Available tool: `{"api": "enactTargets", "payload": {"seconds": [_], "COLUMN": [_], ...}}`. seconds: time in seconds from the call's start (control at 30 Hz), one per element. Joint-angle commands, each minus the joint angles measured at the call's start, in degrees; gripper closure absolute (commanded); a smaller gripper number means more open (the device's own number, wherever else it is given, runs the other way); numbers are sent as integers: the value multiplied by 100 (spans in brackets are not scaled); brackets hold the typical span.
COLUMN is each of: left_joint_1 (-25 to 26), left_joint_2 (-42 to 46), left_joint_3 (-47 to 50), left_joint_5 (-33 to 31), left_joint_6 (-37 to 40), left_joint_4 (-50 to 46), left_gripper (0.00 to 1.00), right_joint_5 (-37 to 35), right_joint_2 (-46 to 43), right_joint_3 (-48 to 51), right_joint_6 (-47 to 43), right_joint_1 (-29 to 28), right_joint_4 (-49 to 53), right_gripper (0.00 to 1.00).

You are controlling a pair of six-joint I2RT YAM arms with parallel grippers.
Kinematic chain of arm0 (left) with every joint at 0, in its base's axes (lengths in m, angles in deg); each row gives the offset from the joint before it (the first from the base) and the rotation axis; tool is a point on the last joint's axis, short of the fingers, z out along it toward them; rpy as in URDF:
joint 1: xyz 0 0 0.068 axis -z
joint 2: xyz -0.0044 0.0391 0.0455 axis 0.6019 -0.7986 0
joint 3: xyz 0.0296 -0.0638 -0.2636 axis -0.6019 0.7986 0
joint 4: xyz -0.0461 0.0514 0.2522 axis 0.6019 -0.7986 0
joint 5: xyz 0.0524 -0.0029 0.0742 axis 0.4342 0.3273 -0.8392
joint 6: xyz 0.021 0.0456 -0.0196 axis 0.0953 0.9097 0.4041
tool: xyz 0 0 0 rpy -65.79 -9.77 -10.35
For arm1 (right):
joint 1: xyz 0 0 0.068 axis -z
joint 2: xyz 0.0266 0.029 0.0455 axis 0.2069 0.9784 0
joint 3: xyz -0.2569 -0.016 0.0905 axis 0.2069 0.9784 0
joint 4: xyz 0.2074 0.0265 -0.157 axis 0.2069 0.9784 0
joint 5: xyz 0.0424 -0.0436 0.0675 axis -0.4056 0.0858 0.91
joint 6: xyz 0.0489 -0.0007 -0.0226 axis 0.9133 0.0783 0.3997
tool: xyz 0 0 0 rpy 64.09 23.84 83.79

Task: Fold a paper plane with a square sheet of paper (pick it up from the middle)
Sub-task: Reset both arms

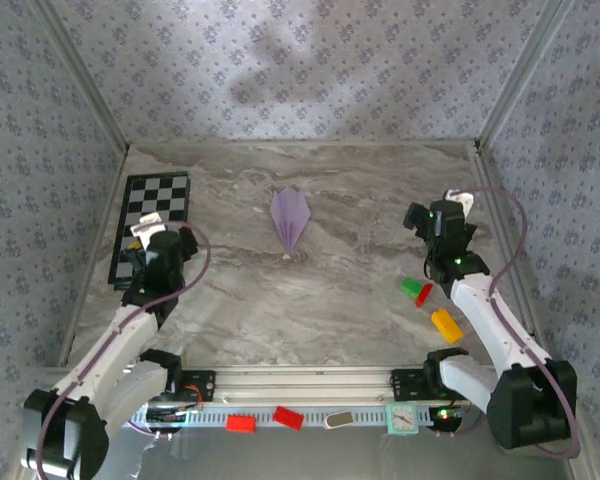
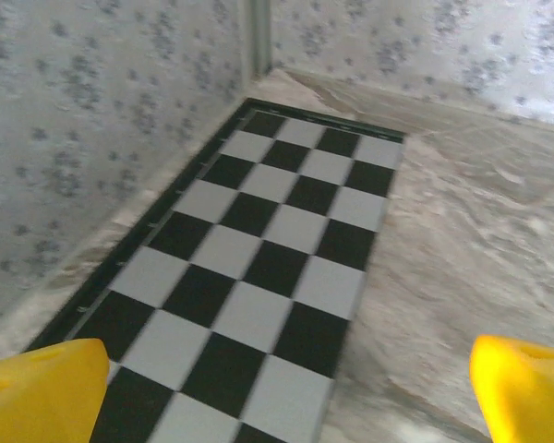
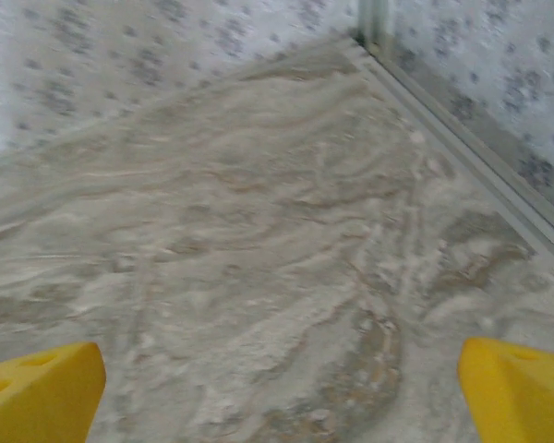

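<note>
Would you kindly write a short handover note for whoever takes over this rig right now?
Left end effector: open, holding nothing, above the checkerboard at the table's left side.
Right end effector: open, holding nothing, over bare table near the far right corner.
Paper plane: lies mid-table, narrow end toward the arms, apart from both end effectors.
Done: the sheet appears folded into a dart.
Left: probably nothing beyond checking the folds and parking the arms.
</note>
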Motion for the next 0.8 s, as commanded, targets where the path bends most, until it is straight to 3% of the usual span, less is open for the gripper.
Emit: {"api": "enactTargets", "payload": {"seconds": [0.0,0.27,0.5,0.77], "left_joint_1": [-277,-1286,-1576,-1618], "left_joint_2": [124,-610,-1765,-2904], "left_joint_3": [547,1386,1334,874], "left_joint_5": [-85,2075,3303,3857], "left_joint_6": [745,1206,1450,1722], "left_joint_4": [1334,2992,4189,4722], "left_gripper": [0,0,0,0], "right_joint_5": [-487,-9,575,1304], "right_joint_2": [258,1349,1688,2049], "right_joint_3": [481,1284,1601,1946], "right_joint_6": [-364,-1539,-2179,-2636], "right_joint_1": [134,109,160,393], "right_joint_4": [-1101,-3130,-4063,-5204], "right_gripper": [0,0,0,0]}}
